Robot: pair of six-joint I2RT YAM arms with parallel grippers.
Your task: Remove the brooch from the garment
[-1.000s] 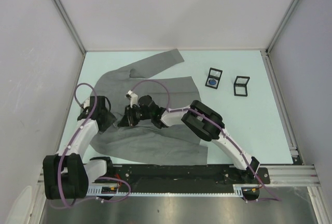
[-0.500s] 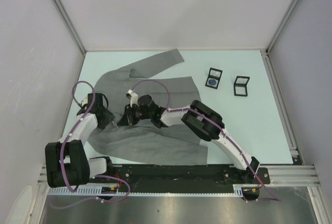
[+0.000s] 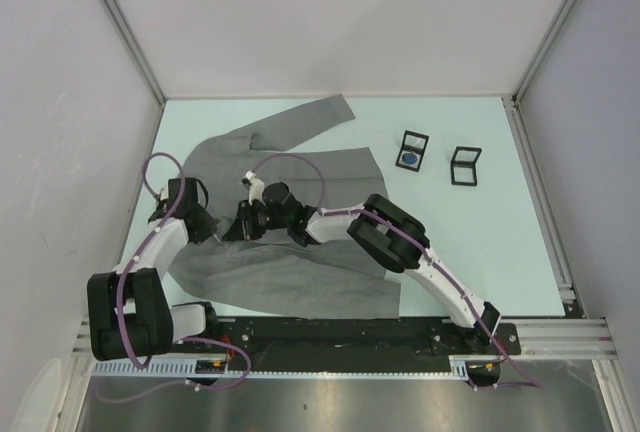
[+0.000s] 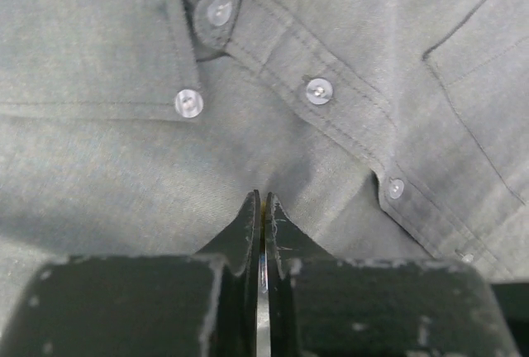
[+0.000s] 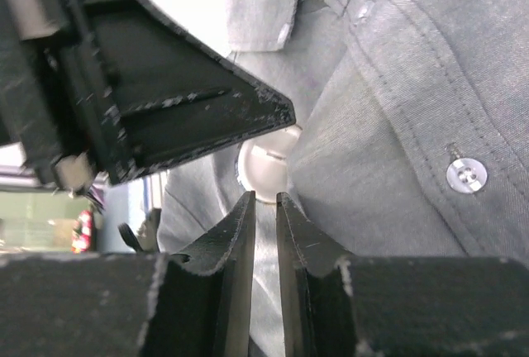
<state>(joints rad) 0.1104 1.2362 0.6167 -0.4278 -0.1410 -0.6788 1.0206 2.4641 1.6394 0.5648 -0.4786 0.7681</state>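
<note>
The garment [image 3: 300,277] lies spread across the desk's left half, the left hand [image 4: 261,202] clenched with its tips on the cloth and the right hand [image 5: 264,202] narrowly parted at the pale round brooch [image 5: 263,168], its grip impossible to tell.

A grey garment [image 3: 300,167] lies spread across the pale green table [image 3: 480,242]; a black case with a blue inlay [image 3: 412,149] and a second black case [image 3: 465,165] sit beside it.

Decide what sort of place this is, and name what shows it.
Probably a robot test cell in a lab: plain white walls box in a pale table, the left arm and right arm are bolted at its near edge, and a grey garment lies spread there.
</note>
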